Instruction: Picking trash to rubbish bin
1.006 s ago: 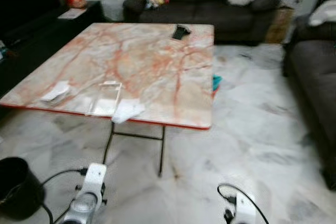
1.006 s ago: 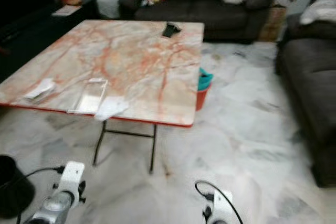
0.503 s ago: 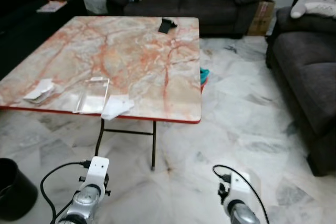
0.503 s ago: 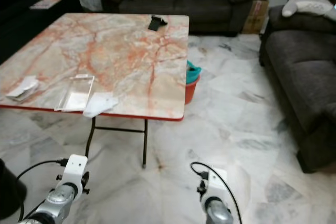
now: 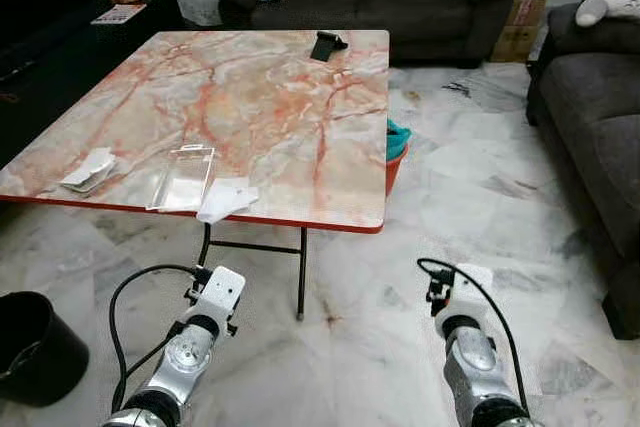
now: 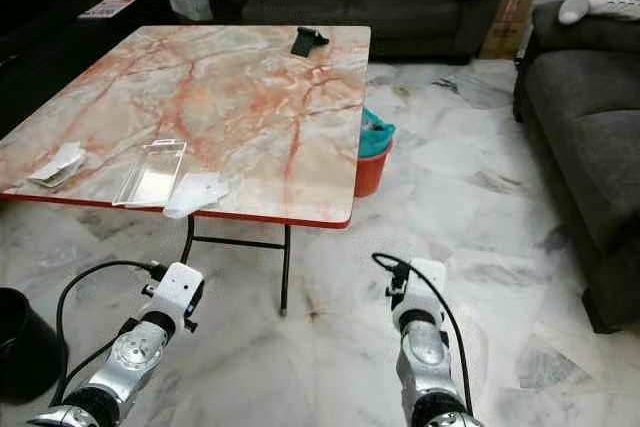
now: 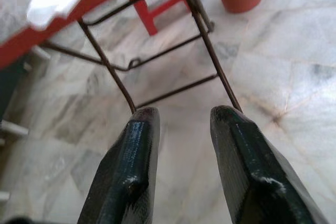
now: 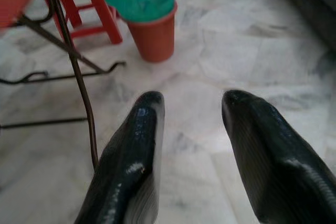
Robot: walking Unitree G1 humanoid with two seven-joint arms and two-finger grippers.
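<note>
A: Where are the grippers?
B: Left gripper [image 7: 178,124] and right gripper [image 8: 191,106] hang low over the floor, fingers spread, holding nothing.
A: And the trash?
B: Crumpled paper [image 5: 226,198], a clear tray [image 5: 182,178] and another wad [image 5: 88,170] sit on the worktop [image 5: 300,97] (near edge). Black bin [image 5: 35,347] stands on the left.

The orange bin [image 6: 371,165] with its teal liner is half hidden behind the table [image 6: 250,77] edge. The black bin [image 5: 35,347] is cut off at the frame's left edge. The dark object [image 5: 325,45] at the table's far side is too small to be identified. Both arms are cut off by the bottom edge in the head views. The red stool [image 8: 86,9] is cropped at the top.
</note>
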